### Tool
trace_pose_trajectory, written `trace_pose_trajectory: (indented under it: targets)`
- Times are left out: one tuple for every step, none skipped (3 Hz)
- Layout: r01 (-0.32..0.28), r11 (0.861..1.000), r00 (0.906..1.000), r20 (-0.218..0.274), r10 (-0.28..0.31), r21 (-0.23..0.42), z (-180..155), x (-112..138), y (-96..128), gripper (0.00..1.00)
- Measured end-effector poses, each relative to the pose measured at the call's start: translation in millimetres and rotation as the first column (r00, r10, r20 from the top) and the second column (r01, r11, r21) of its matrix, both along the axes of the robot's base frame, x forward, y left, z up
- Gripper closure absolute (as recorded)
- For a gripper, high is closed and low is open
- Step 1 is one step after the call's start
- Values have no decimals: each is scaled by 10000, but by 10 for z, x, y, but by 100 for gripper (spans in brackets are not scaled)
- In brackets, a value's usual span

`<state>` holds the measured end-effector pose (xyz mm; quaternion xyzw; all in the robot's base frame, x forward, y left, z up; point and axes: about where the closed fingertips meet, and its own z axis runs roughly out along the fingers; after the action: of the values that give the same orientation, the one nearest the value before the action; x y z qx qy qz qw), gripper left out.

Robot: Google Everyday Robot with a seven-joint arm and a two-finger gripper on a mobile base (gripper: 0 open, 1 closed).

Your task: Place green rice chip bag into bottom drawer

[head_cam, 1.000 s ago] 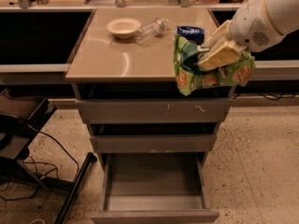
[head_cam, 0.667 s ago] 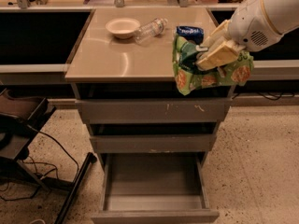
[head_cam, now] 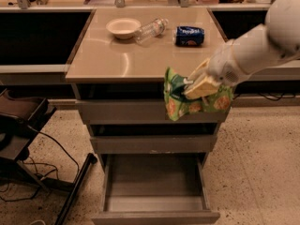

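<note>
Speckled floor (head_cam: 262, 172), with a tan-topped cabinet (head_cam: 117, 60) standing on it.

On top, far side: one pale bowl (head_cam: 123, 27); one clear plastic bottle (head_cam: 151, 29) lying on its side just beside the bowl; one blue can (head_cam: 190, 35), also on its side, right of the bottle.

Front: two closed grey drawers, upper (head_cam: 122, 111) and middle (head_cam: 145, 143). Bottom drawer (head_cam: 154, 177) was pulled fully out, its floor bare.

White arm (head_cam: 262, 41) entered from the right. Gripper (head_cam: 199, 86) hung just in front of the cabinet's front edge, its tan fingers pinched onto the green rice chip bag (head_cam: 174, 102). Bag was held in the air before the upper drawer's right end, above the open bottom drawer and not inside it.
</note>
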<state>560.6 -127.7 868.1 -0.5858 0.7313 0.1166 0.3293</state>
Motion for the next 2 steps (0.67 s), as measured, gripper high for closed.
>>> trace_pose_trajectory:
  targets:
    - [254, 9996, 9966, -785, -245, 108, -1186, 34, 71, 100]
    - [887, 9953, 9808, -1773, -806, 378, -2283, -82, 27, 100]
